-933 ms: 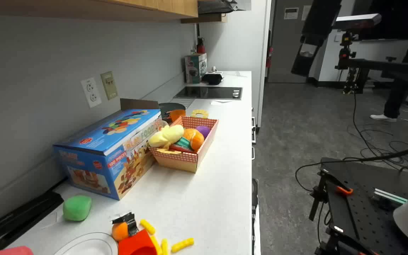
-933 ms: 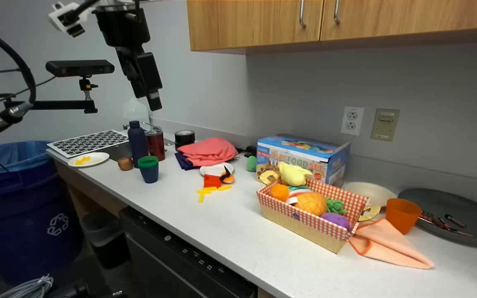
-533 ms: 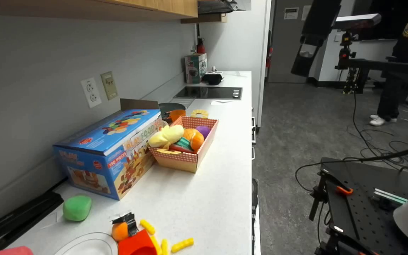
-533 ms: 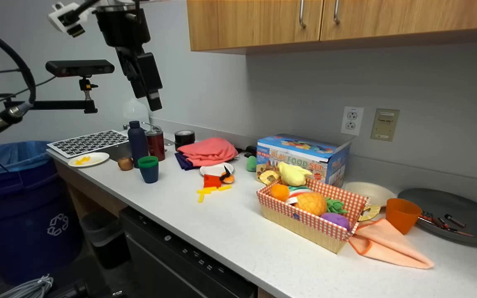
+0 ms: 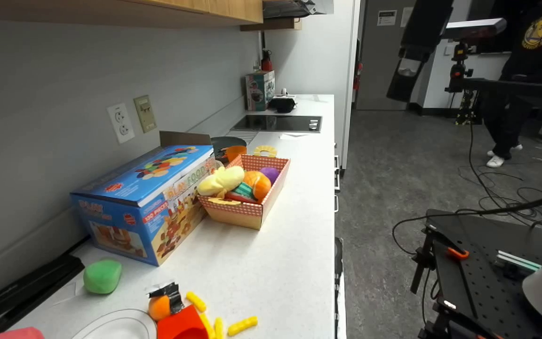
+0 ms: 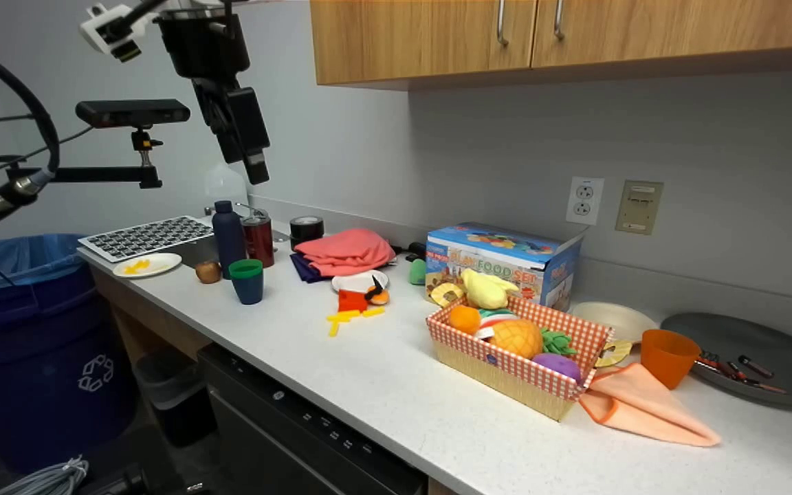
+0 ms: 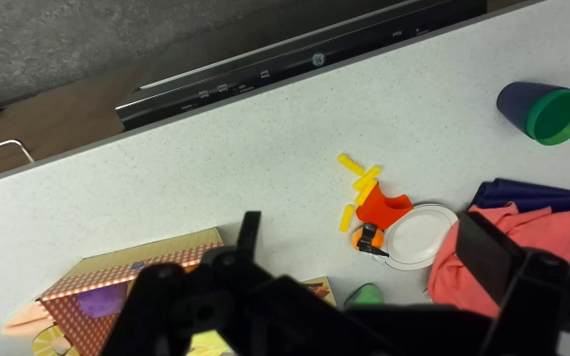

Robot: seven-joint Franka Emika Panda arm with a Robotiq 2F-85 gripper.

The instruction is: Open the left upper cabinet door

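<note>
The wooden upper cabinet shows in both exterior views. Its left door [image 6: 416,41] is shut and has a vertical metal handle [image 6: 501,23] near its right edge. The right door [image 6: 685,31] is also shut, with its own handle [image 6: 559,19]. The cabinet's edge and underside [image 5: 233,12] show at the top in an exterior view; the upper parts of the doors are out of frame. My black gripper [image 6: 256,165] hangs to the left of the cabinet and below the handles, apart from it. In the wrist view the gripper [image 7: 359,222] is open and empty, facing down over the counter.
The counter [image 6: 368,371] below holds a checkered basket [image 6: 499,375] of toy food, a blue play food box [image 6: 492,251], a cup [image 6: 248,282], bottles and cloths. A camera on a stand [image 6: 133,113] is left of the arm. A person [image 5: 525,70] stands in the background.
The arm, gripper and cabinet doors have not visibly moved. Only the person in the background has walked to the left in an exterior view.
</note>
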